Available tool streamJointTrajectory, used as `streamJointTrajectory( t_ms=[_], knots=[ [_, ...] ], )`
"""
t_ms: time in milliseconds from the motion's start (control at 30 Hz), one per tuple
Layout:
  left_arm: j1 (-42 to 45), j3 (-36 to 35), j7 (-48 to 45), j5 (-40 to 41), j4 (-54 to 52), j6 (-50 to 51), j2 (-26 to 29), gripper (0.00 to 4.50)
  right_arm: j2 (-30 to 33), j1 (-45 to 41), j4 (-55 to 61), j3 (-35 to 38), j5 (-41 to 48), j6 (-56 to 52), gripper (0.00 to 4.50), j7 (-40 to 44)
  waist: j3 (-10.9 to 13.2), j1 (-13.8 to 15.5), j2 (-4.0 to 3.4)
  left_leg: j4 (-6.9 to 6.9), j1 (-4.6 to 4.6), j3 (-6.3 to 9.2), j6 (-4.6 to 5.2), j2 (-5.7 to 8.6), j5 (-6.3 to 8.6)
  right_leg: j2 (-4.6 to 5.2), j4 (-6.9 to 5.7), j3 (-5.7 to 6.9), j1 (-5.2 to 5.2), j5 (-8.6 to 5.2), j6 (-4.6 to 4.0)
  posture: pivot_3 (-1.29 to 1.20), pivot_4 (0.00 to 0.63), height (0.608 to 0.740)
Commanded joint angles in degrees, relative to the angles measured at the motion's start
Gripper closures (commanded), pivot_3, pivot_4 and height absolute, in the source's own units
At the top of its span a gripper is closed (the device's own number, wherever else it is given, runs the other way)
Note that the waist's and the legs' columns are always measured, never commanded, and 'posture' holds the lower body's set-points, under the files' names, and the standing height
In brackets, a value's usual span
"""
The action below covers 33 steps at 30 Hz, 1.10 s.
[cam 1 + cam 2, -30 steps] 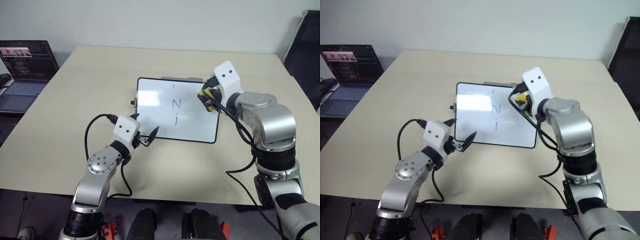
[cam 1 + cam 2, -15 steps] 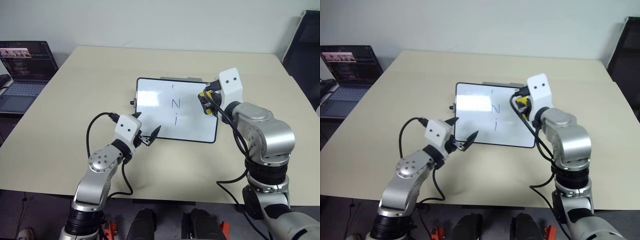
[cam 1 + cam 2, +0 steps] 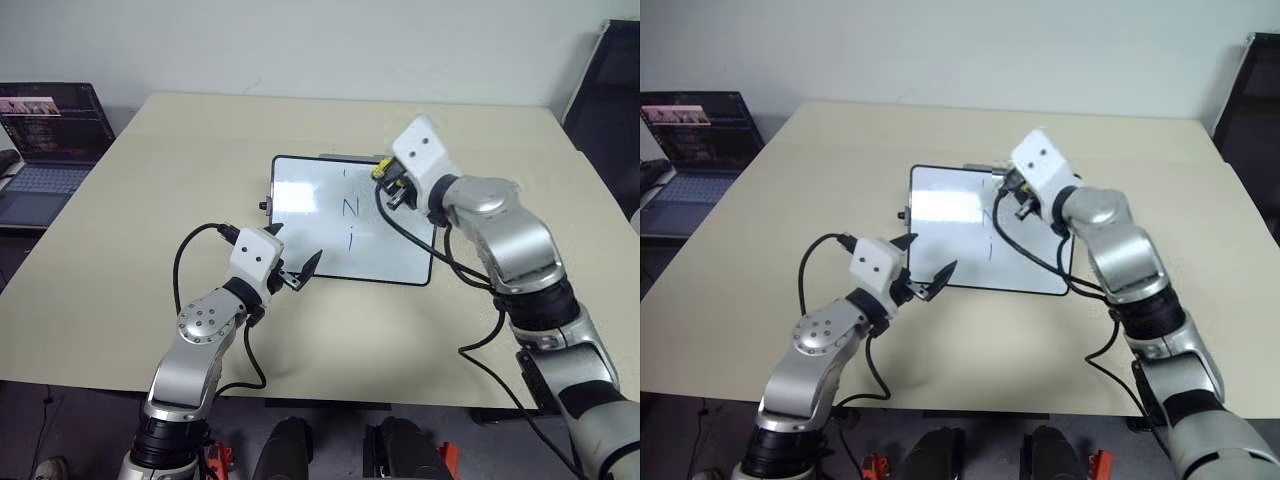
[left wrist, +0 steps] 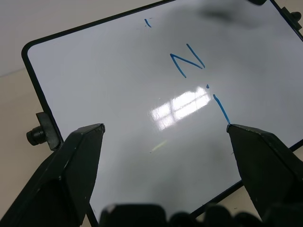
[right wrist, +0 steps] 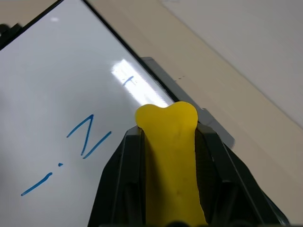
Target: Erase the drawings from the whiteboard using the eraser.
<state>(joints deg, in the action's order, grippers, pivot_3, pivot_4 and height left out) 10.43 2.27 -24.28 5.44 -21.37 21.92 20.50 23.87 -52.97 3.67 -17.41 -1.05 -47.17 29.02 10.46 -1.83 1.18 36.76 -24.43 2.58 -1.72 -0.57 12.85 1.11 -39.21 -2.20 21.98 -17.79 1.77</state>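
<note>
The whiteboard (image 3: 305,215) lies flat in the middle of the table. The drawings (image 3: 349,208) are thin blue strokes: an "N" (image 4: 187,60), an "i"-like mark (image 4: 220,109) below it and a short dash (image 5: 128,81) near the board's far edge. My right gripper (image 3: 388,180) is shut on the yellow eraser (image 5: 173,156) and hangs over the board's far right part, close to the dash. The left gripper (image 3: 295,245) stands open and empty just above the board's near left corner, its fingers (image 4: 78,156) spread wide.
A flat grey piece (image 5: 208,120) lies against the board's far edge. An open laptop (image 3: 50,130) sits off the table's left side. A dark flat panel stands at the far right. Cables hang from both wrists.
My right gripper has swung left and a little forward with the eraser and has rolled, now over the board's far edge. The left gripper has kept still.
</note>
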Motion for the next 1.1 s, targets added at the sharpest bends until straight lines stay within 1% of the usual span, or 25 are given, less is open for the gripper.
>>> streamJointTrajectory(
  t_ms=[33,367,567,867,1100],
  knots=[
    [0.2,-0.6,0.5,0.0,-1.5,-0.6,0.2,0.00,-1.5,-3.8,-2.5,-2.1,-1.3,5.0,3.42,1.9,0.0,0.0,0.00,0.00,0.00,0.01,0.00,0.00,0.00,0.00,0.00,0.00,0.00,0.00,0.00,0.00,0.150,0.740],
    [-0.5,-0.5,1.5,-0.3,-2.0,-0.6,-0.1,0.00,-6.4,-9.3,-12.3,-6.1,-4.5,11.5,3.42,5.0,0.0,0.1,0.00,0.05,0.00,0.03,0.00,-0.01,0.00,0.02,-0.05,0.00,0.01,0.00,0.00,0.00,0.150,0.740],
    [-1.4,-0.5,2.3,-0.4,-2.8,-0.6,-0.3,0.00,-6.7,-11.2,-18.9,-7.9,-7.7,15.3,3.42,6.4,0.0,0.1,0.00,0.08,0.00,0.01,0.00,-0.01,0.00,0.02,-0.15,0.00,0.04,0.00,0.00,0.00,0.150,0.740],
    [-1.7,-0.3,2.9,-0.4,-3.1,-0.5,-0.5,0.00,-8.1,-10.6,-26.7,-8.0,-10.4,19.8,3.42,6.6,0.0,0.1,0.00,0.14,0.05,-0.06,-0.01,-0.01,0.00,0.01,-0.34,0.00,0.08,0.00,0.00,0.00,0.150,0.740],
    [-1.6,-0.5,3.0,-0.4,-3.0,-0.7,-0.5,0.00,-9.2,-9.2,-27.4,-7.3,-11.4,19.6,3.42,7.2,0.0,0.0,0.00,0.17,0.46,-0.26,0.00,-0.01,-0.01,0.01,-0.65,-0.10,-0.08,-0.01,-0.01,0.00,0.150,0.740]
  ],
)
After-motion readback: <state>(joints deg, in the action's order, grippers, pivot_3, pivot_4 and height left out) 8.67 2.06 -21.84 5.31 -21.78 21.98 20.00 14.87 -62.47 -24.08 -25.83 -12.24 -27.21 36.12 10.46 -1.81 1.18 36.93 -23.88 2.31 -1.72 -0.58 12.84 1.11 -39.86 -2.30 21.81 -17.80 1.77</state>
